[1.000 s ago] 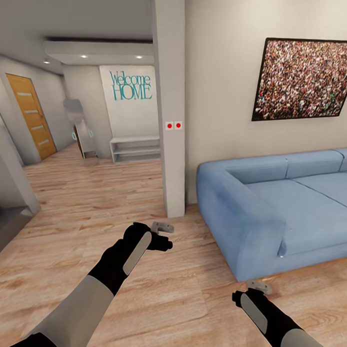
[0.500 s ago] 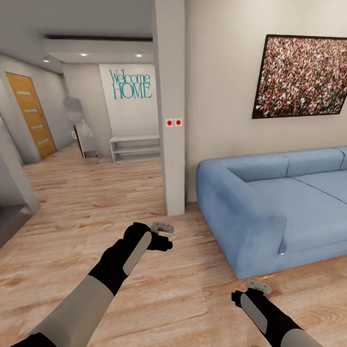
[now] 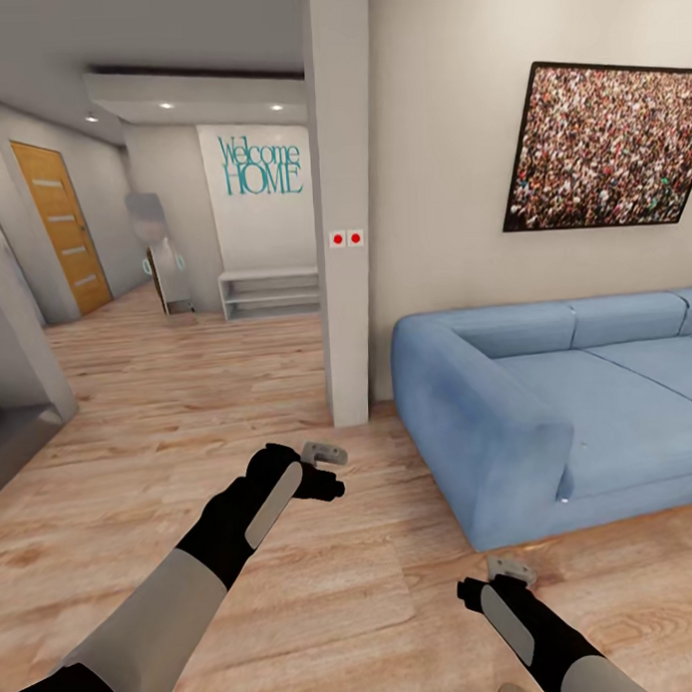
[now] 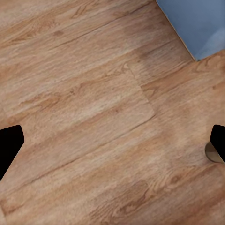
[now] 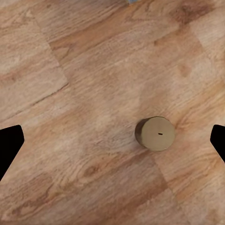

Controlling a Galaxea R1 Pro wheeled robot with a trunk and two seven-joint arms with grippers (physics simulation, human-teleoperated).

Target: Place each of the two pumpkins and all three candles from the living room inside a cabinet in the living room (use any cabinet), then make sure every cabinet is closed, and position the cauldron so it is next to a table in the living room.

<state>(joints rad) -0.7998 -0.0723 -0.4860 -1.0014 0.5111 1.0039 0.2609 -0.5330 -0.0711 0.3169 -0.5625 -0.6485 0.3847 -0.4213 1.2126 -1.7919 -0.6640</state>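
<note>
A short tan candle (image 5: 155, 133) stands upright on the light wood plank floor (image 5: 70, 70). My right gripper (image 5: 112, 145) hangs open above it, and the candle sits between the two black fingertips, nearer one of them. In the head view my right gripper (image 3: 506, 572) is low over the floor in front of the sofa, and a beige sliver of the candle (image 3: 510, 691) peeks in at the bottom edge. My left gripper (image 3: 328, 468) is open and empty over bare floor. In the left wrist view the candle (image 4: 213, 153) shows partly, behind one fingertip.
A blue sofa (image 3: 548, 409) fills the right side, its arm close to my right gripper. A white pillar (image 3: 342, 236) stands ahead. Beyond it a hallway runs to a white low shelf (image 3: 269, 294) and an orange door (image 3: 62, 226).
The whole head view has shifted slightly, so the wall picture sits a little higher. My right gripper sits a touch more to the left. The candle's edge now shows at the bottom.
</note>
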